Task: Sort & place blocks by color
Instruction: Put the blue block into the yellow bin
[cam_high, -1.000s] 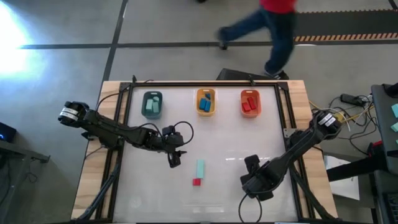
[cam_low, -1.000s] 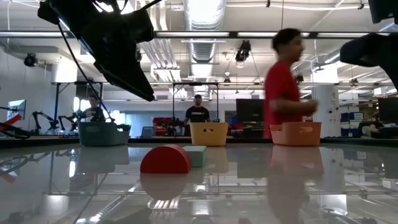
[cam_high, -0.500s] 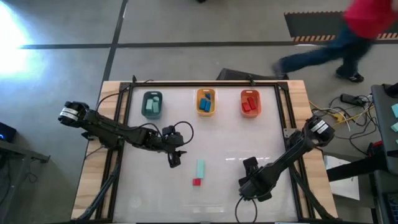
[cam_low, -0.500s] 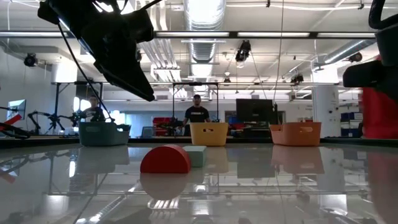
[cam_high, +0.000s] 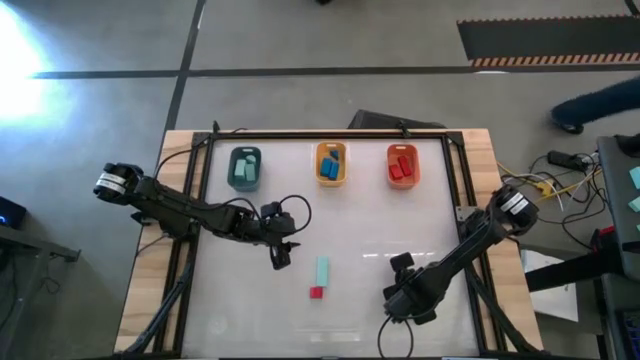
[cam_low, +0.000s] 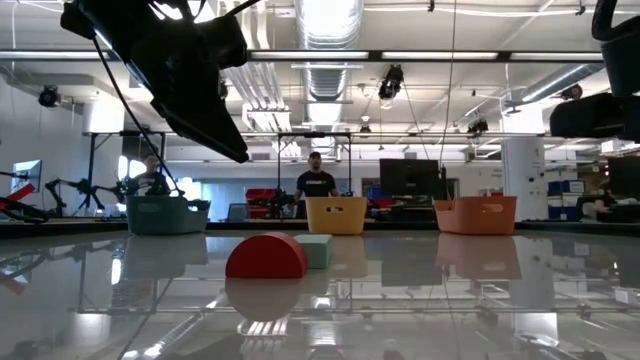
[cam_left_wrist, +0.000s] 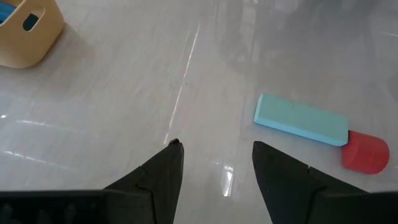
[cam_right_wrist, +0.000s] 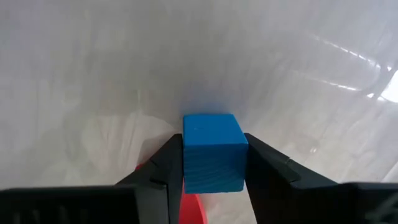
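My right gripper (cam_right_wrist: 214, 138) is near the table's front right (cam_high: 402, 300), shut on a blue cube block (cam_right_wrist: 213, 152). The high view hides the cube under the gripper. A bit of red (cam_right_wrist: 191, 209) shows between the fingers, closer to the wrist. My left gripper (cam_left_wrist: 217, 145) hovers open at mid-left (cam_high: 281, 258). Just ahead of it, a pale mint bar (cam_left_wrist: 301, 119) and a red block (cam_left_wrist: 365, 152) lie flat on the table, end to end. The low view shows both, the red block (cam_low: 266, 257) in front of the mint bar (cam_low: 315, 250). My right gripper pinches the blue cube by two opposite side faces (cam_right_wrist: 188, 163) between its two fingers (cam_right_wrist: 268, 169). The cube's top face stays visible between the fingertips. I cannot tell whether the cube rests on the table or is lifted.
Three trays stand in a row at the far side: dark teal (cam_high: 244, 168), yellow-orange (cam_high: 332, 164) and orange-red (cam_high: 402, 165), each with blocks inside. Bare white table lies between the trays and the grippers. A person's leg (cam_high: 600, 100) shows on the floor beyond the table.
My right arm has lowered a little toward the table. A person has walked across the floor beyond the far edge, toward the right. The loose mint and red blocks have stayed put.
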